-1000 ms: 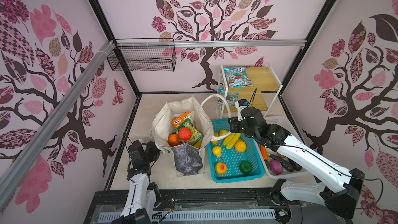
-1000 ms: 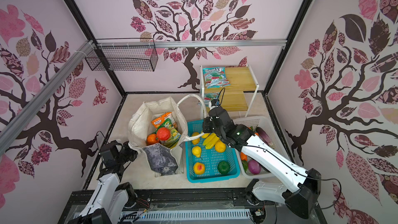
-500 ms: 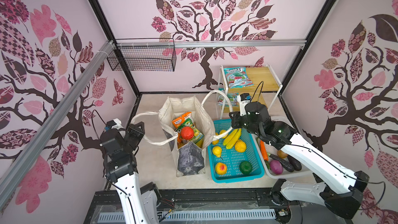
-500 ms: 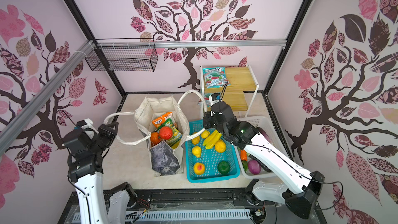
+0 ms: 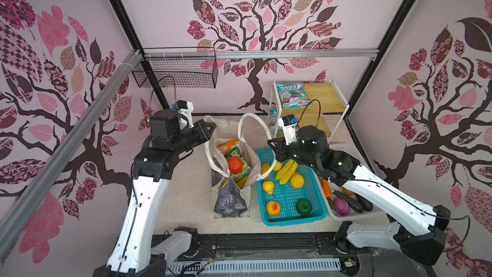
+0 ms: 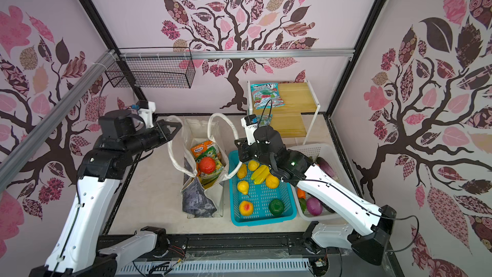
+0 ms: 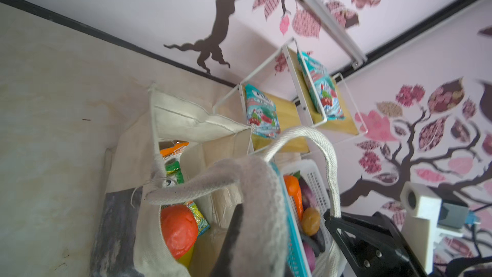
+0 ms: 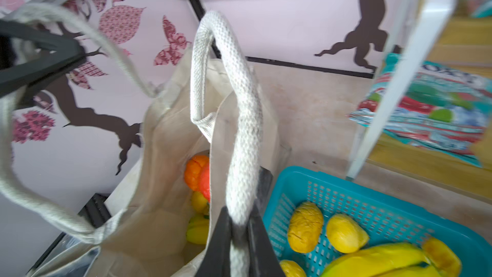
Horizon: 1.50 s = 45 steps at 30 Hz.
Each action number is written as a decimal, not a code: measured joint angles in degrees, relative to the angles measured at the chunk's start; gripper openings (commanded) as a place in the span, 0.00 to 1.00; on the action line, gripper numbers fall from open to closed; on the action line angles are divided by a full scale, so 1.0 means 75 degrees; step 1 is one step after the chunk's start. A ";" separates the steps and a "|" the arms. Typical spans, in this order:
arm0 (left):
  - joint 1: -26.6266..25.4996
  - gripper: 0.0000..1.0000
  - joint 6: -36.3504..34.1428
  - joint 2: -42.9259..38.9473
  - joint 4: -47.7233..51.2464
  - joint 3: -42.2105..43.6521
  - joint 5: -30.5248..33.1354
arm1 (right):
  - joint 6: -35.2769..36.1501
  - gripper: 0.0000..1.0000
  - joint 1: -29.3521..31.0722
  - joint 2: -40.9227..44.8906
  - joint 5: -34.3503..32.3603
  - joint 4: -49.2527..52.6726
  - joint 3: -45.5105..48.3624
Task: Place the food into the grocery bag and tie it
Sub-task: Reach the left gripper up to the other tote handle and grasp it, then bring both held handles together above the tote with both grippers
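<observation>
In both top views the grocery bag (image 5: 230, 201) (image 6: 197, 201) stands mid-bench (image 5: 191, 195), open-mouthed, with its right wall just beside the teal basket (image 5: 292, 219). The red vegetable (image 5: 234, 165) lies on top of the FOX'S packet (image 5: 226, 149) and the green-yellow packet (image 5: 235, 152). My left end effector (image 5: 211, 129) is clamped on the left-side handle (image 5: 207, 146) and my right end effector (image 5: 274, 153) on the right-side handle (image 5: 250, 115). Both straps are raised above the mouth, toward the bench's back edge.

In the left wrist view the strap folds over my dark finger (image 7: 233, 230), pinched tight. The other end effector sits near.

In the right wrist view two dark fingers (image 8: 221, 243) squeeze the woven strap between them. The banana bunch (image 8: 197, 231) lies in the teal basket beside the bag.

I judge the packing finished and the tying in hand, though I cannot pick out the orange for certain. Next I must bring the straps together over the mouth, cross them and pass one loop through the other. Neither strap may slip, the arms must not collide, and the bag must not tip onto the basket.
</observation>
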State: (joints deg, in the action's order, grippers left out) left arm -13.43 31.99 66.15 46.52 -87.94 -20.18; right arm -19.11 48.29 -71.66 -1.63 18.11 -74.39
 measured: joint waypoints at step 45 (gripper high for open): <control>-0.1597 0.23 -0.1725 0.1265 0.2634 -0.2256 0.2276 | 0.0087 0.00 0.0321 -0.2308 0.2518 -0.3669 0.0268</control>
State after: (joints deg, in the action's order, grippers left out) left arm -25.41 19.05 75.64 66.28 -104.86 -3.11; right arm -18.46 50.70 -88.97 17.26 -9.41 -72.38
